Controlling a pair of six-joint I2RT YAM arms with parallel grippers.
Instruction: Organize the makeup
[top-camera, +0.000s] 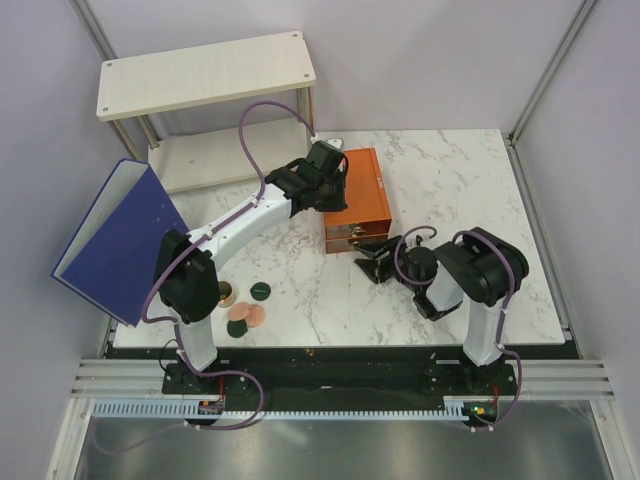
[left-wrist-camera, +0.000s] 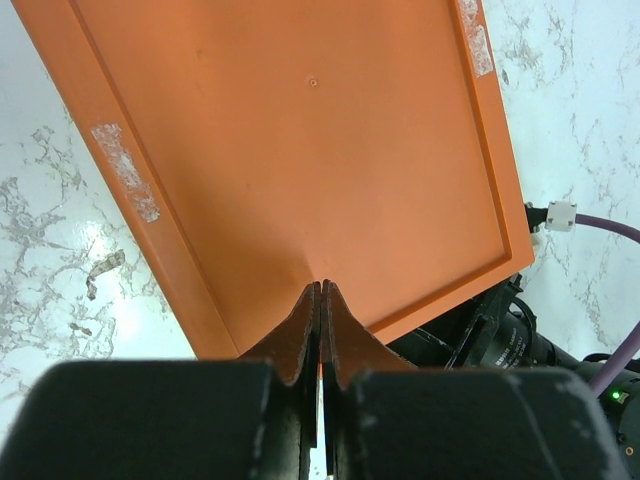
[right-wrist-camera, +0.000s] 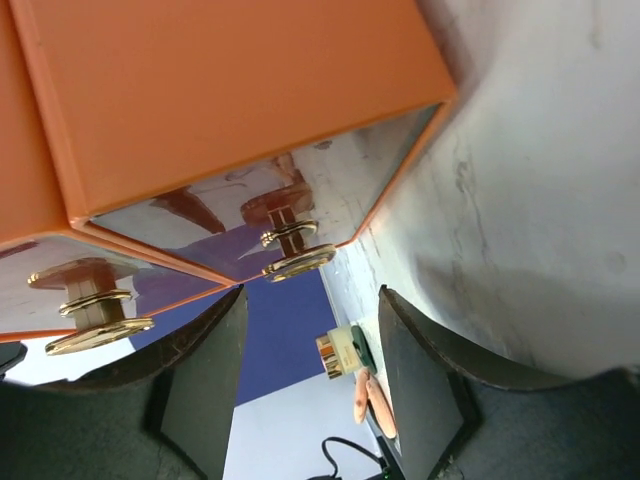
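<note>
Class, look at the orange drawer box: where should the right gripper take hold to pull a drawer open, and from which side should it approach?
Probably the gold knob on the mirrored drawer front: pinch its narrow stem behind the flared disc, which gives a pulling lip. Approach head-on from the front, where the open right gripper faces it.
</note>
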